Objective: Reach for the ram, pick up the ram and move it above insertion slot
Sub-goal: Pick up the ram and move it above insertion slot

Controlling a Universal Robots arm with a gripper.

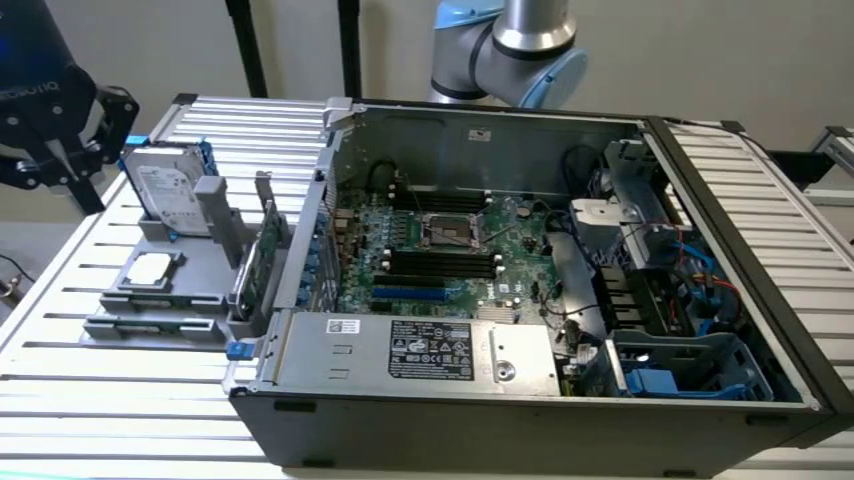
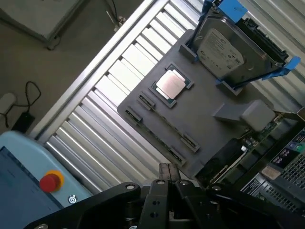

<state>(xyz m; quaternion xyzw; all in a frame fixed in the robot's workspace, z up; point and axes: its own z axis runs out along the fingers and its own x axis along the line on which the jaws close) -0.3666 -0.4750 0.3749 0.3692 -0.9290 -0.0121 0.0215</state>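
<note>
Exterior view: the hand (image 1: 54, 165) hangs far left, well apart from the ram (image 1: 247, 285). I think the ram is those two thin sticks in the long holders at the front of the tray (image 1: 194, 280). The hand's clenched. I'd drop straight down, pinch the long faces and dodge the bigger card (image 1: 275, 235).

Wrist view: ribbed metal worktop (image 2: 109, 143), bare floor (image 2: 62, 62) past its edge.

Matt grey plastic tray (image 2: 209, 131), ribbed metal table (image 2: 102, 143)
</note>
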